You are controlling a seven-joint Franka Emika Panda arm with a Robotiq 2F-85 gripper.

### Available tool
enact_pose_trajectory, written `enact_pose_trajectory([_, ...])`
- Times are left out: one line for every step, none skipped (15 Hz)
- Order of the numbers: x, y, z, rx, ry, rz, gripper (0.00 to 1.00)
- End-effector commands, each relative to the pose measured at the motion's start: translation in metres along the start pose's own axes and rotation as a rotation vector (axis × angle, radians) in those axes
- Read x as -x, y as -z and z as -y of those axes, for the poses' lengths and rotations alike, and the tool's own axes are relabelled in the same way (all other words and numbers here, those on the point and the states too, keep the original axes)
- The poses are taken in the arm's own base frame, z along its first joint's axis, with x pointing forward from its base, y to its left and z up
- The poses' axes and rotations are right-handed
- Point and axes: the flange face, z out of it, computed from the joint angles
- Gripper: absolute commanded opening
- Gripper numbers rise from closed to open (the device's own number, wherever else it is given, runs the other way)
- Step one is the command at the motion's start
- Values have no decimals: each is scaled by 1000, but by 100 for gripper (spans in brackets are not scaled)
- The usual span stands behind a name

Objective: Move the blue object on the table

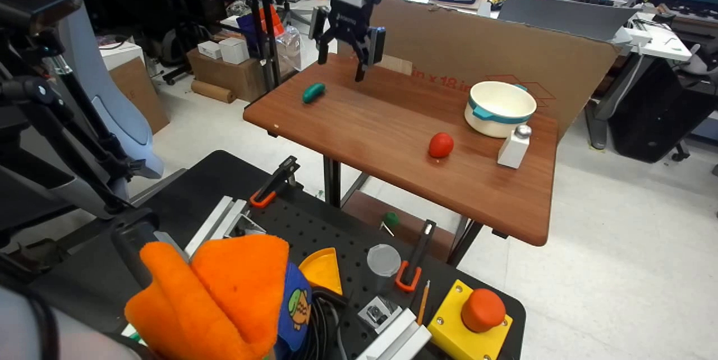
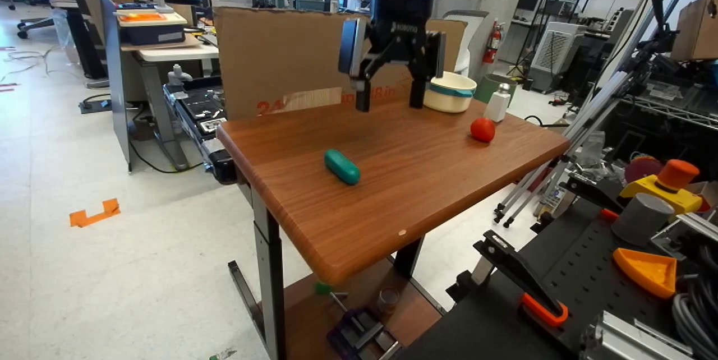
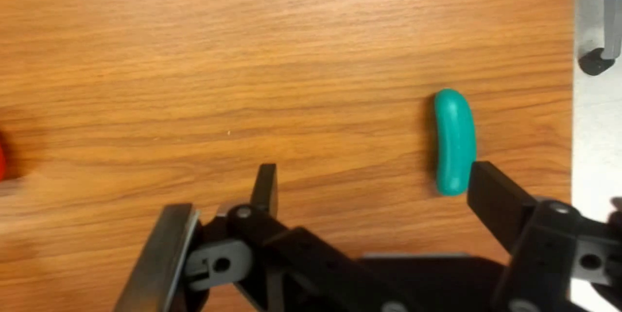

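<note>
The blue object is a small teal, rounded, slightly curved lump lying on the table near one end. It shows in both exterior views [image 1: 313, 92] [image 2: 342, 167] and in the wrist view [image 3: 454, 142]. The table [image 1: 359, 124] has a reddish-brown wooden top, which also fills most of the wrist view [image 3: 291, 59]. My gripper [image 1: 341, 68] is open and empty above the tabletop, apart from the blue object; it also shows in an exterior view [image 2: 390, 105]. In the wrist view, my gripper [image 3: 373, 171] has its right fingertip overlapping the lower right edge of the blue object.
A small red object [image 1: 441, 145], a cream bowl with teal handles [image 1: 489, 127] and a white shaker [image 1: 513, 150] stand toward the table's opposite end. A cardboard sheet [image 1: 449, 40] rises along the table's back edge. A black platform with tools [image 1: 331, 231] stands in front.
</note>
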Motion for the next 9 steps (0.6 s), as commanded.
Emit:
enact_pose_trajectory([44, 74, -13, -54, -7, 2, 100])
enact_pose_trajectory([52, 93, -21, -71, -7, 6, 100])
enact_pose_trajectory([56, 107, -32, -87, -16, 13, 100])
enact_pose_trajectory([35, 84, -14, -53, -17, 5, 100])
enact_pose_trajectory([43, 100, -21, -63, -20, 3, 100])
enact_pose_trajectory([49, 111, -28, -68, -24, -3, 100])
enact_pose_trajectory([52, 114, -32, -71, -26, -7, 100])
enact_pose_trajectory([54, 113, -32, -72, -27, -4, 100])
enact_pose_trajectory([55, 110, -33, -72, -27, 3, 100])
